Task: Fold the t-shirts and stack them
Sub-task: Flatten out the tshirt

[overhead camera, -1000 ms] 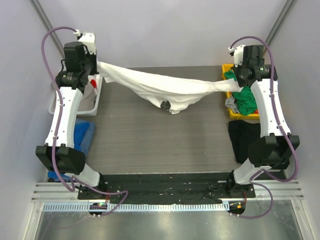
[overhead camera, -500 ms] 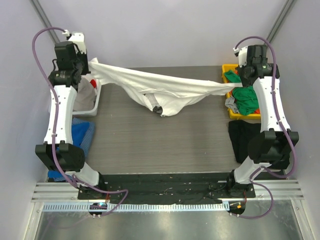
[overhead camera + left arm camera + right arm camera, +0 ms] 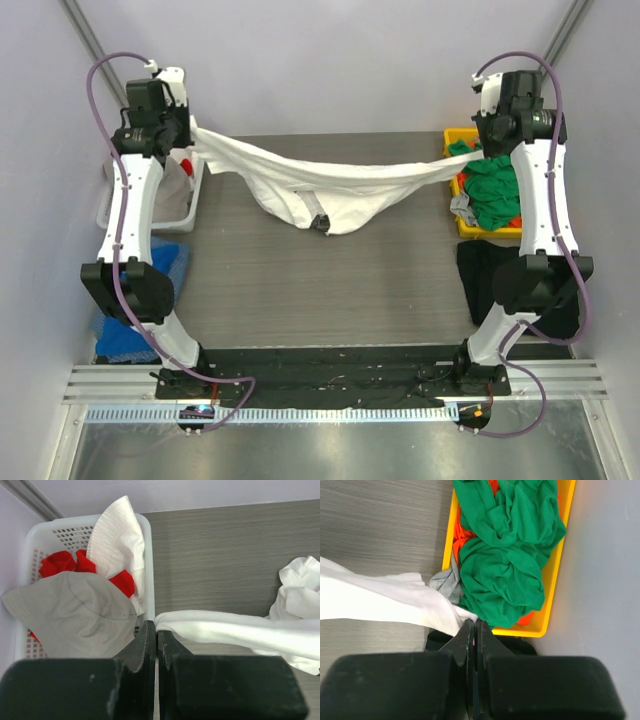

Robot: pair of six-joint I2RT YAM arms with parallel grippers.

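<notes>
The white t-shirt (image 3: 330, 190) hangs stretched between my two grippers above the back of the table; its sagging middle, with a small black print, touches the table. My left gripper (image 3: 192, 138) is shut on its left end; in the left wrist view the gripper (image 3: 156, 626) pinches the white cloth (image 3: 235, 632). My right gripper (image 3: 478, 160) is shut on its right end; in the right wrist view the gripper (image 3: 474, 623) pinches the cloth (image 3: 385, 602). Green t-shirts (image 3: 492, 195) lie in the yellow bin, also in the right wrist view (image 3: 505, 555). A black t-shirt (image 3: 485, 275) lies at the right.
A white basket (image 3: 150, 215) at the back left holds a grey hat (image 3: 75, 612), red cloth and white cloth. The yellow bin (image 3: 555, 587) stands at the back right. Blue cloth (image 3: 160, 270) lies at the left edge.
The left gripper has come down a little, both grippers keeping hold of the white t-shirt. The shirt's sagging middle has settled lower onto the table and spread a little.
</notes>
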